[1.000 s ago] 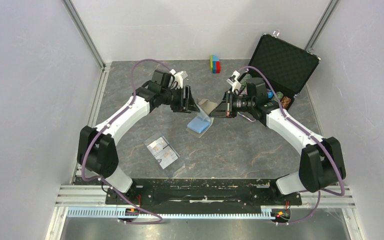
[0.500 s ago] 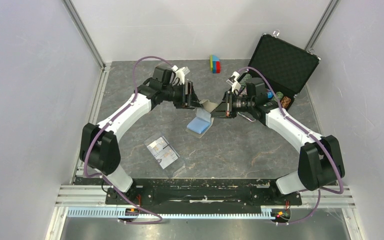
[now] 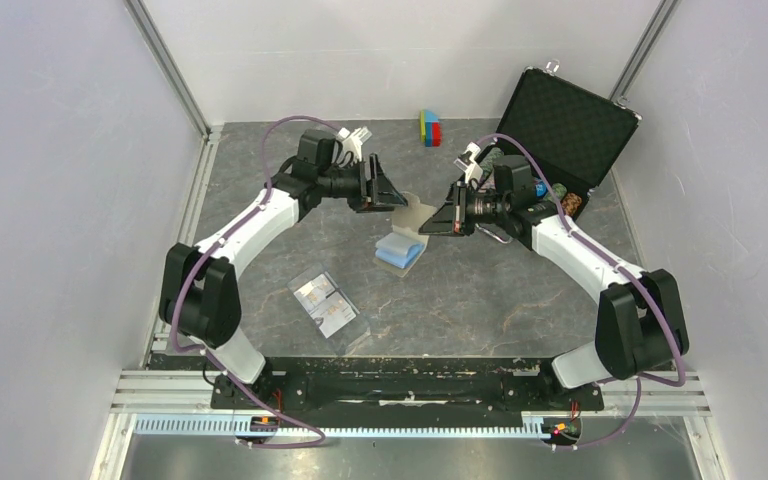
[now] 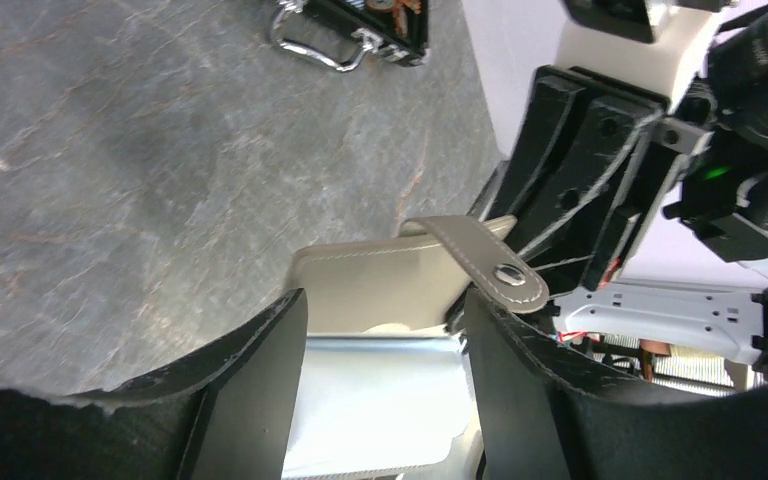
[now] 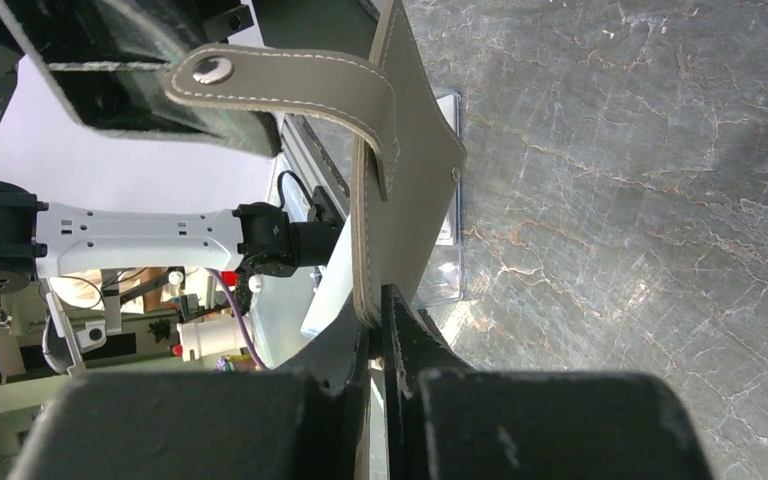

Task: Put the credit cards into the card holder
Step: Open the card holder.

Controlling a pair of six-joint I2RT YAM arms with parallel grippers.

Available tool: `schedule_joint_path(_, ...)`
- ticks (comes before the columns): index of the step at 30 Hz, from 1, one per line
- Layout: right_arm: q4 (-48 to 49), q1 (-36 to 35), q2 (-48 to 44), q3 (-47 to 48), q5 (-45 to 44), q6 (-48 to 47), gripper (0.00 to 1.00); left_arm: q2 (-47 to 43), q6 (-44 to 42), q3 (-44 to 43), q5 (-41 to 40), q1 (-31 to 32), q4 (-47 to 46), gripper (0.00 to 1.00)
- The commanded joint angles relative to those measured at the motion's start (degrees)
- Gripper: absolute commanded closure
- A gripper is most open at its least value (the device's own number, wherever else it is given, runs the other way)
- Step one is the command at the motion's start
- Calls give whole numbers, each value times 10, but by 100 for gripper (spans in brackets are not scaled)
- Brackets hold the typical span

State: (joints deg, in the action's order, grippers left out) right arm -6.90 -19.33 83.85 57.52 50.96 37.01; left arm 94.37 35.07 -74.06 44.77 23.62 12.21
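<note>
**Right tool (image 3: 432,224) pinches the card holder (image 3: 413,214); left tool (image 3: 396,196) stands spread**

From above, both arms meet over the middle of the table (image 3: 500,300). The card holder hangs between the two tools, its taupe flap raised and its light blue lining sagging toward the table. The credit cards (image 3: 325,303) lie in a clear sleeve (image 3: 352,326) on the table, nearer the arm bases and well apart from the holder. An open black case (image 3: 565,125) sits at the far right, and coloured blocks (image 3: 430,127) stand at the far edge.

On the left wrist view, the left tool's fingers (image 4: 250,390) are wide apart, with the holder's taupe panel and blue lining between them. Whether they touch its edges cannot be told. The snap tab (image 4: 488,262) points toward the left tool.

On the right wrist view, the right tool's fingers (image 5: 345,350) are closed on the lower edge of the taupe flap, which stands upright. The snap tab curls over toward the left tool, its metal stud showing.
</note>
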Motion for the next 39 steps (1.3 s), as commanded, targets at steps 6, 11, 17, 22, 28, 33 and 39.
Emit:
schedule_joint_path(6,11,7,3,15,23,-20,100,-23,-124,-15,-22,-17,180,34)
schedule_joint_path(11,-1,6,3,18,18,-29,100,-35,-143,6,-28,-16,218,34)
schedule_joint_path(17,-17,6,3,17,12,-42,100,-29,-152,5,-11,-8,241,39)
schedule_joint_path(22,-20,6,4,19,10,-44,100,-19,-146,-3,-3,10,242,40)
schedule_joint_path(28,-24,7,4,22,10,-47,100,-7,-143,-9,6,22,244,42)
schedule_joint_path(33,-28,7,4,19,10,-52,100,-10,-138,-21,11,22,240,47)
schedule_joint_path(39,-31,7,3,15,12,-57,100,-27,-67,-2,53,20,135,46)
